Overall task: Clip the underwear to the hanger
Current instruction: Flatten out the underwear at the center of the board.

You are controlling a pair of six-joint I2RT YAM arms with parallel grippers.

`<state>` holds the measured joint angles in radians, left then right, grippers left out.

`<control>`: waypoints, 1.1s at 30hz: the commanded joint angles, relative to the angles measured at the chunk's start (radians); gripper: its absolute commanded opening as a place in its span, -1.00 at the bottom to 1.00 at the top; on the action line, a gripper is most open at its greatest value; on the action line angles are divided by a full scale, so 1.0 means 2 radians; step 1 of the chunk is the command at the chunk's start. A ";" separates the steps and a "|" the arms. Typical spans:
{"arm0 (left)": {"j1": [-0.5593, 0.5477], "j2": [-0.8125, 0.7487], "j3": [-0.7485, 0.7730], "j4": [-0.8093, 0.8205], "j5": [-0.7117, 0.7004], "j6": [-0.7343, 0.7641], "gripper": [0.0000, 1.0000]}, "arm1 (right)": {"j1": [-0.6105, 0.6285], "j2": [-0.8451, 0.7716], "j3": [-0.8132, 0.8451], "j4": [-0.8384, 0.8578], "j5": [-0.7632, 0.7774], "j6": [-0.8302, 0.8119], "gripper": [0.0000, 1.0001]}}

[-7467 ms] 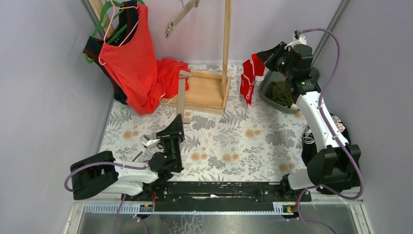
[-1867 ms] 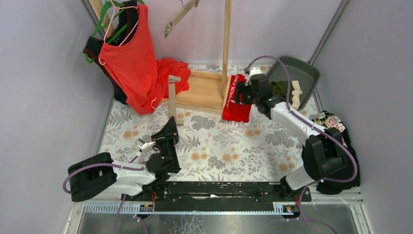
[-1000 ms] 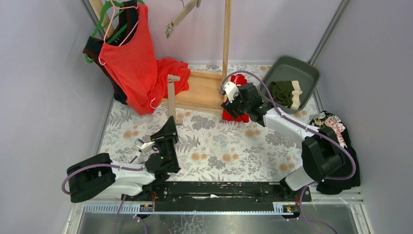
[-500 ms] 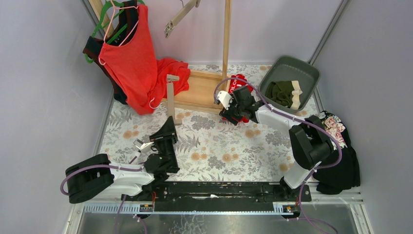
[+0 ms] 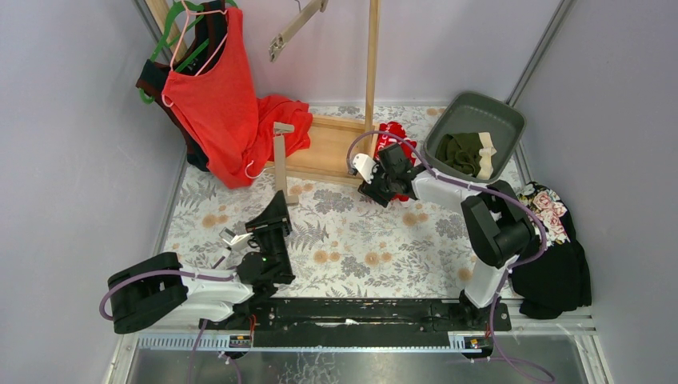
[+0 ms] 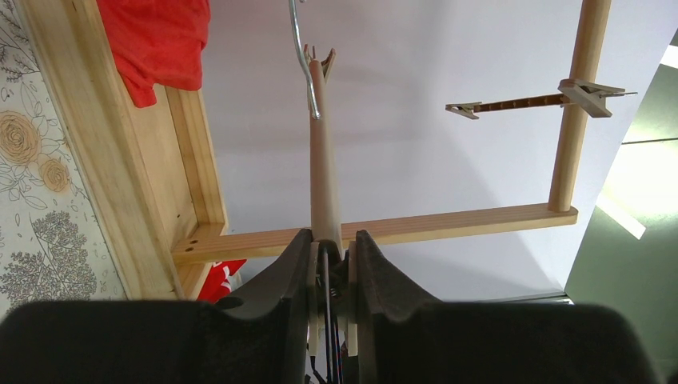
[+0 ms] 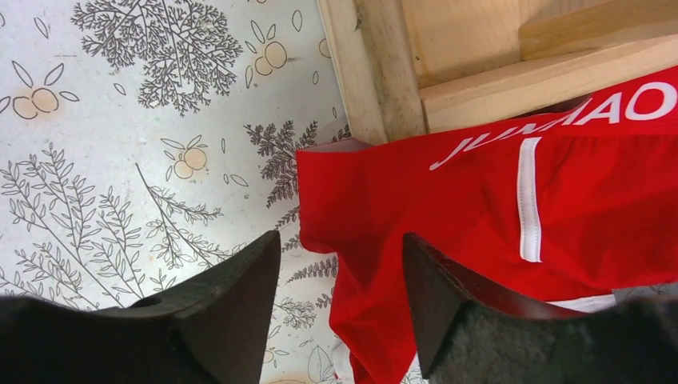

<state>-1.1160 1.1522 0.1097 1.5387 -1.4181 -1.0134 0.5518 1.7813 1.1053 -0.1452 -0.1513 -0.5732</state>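
The red underwear (image 5: 396, 138) lies crumpled on the table against the wooden rack base (image 5: 332, 152); its lettered waistband (image 7: 560, 120) rests on the base edge. My right gripper (image 5: 377, 189) (image 7: 341, 244) is down at its left edge, open, with a fold of red cloth between the fingers. The olive green underwear (image 5: 466, 152) lies in the grey basin (image 5: 500, 112). My left gripper (image 5: 280, 205) (image 6: 328, 240) is shut on the wooden clip hanger (image 5: 280, 156) (image 6: 324, 168) and holds it level, with its metal hook (image 6: 302, 60) pointing left.
A wooden rack post (image 5: 372, 64) rises from the base. A second clip hanger (image 5: 296, 28) hangs at the back. A large red tank top (image 5: 212, 96) hangs at the back left. Black floral cloth (image 5: 552, 240) lies at the right edge.
The right arm carried the red underwear from above the basin to the table by the rack base, and its gripper now sits lower and farther left at the cloth's edge. The left arm barely moved.
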 commanded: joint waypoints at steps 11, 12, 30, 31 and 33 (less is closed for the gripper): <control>0.006 -0.001 -0.004 0.029 -0.019 0.006 -1.00 | 0.008 0.022 0.031 0.041 0.001 0.001 -0.56; 0.007 -0.001 -0.004 0.029 -0.020 0.007 -1.00 | 0.008 0.021 0.031 0.041 0.003 0.002 -0.62; 0.008 -0.043 0.049 -0.013 0.023 0.042 -1.00 | 0.091 -0.193 -0.125 0.160 0.087 0.054 -1.00; 0.008 -0.054 0.054 -0.041 0.026 0.029 -1.00 | 0.096 -0.196 -0.130 0.169 0.094 0.049 -1.00; 0.008 -0.083 0.065 -0.122 0.034 -0.015 -1.00 | 0.104 -0.198 -0.144 0.197 0.103 0.036 -1.00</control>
<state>-1.1057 1.0695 0.1848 1.4948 -1.3754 -0.9730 0.7265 1.4090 0.8593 0.0971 -0.0193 -0.4820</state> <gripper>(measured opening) 0.186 0.027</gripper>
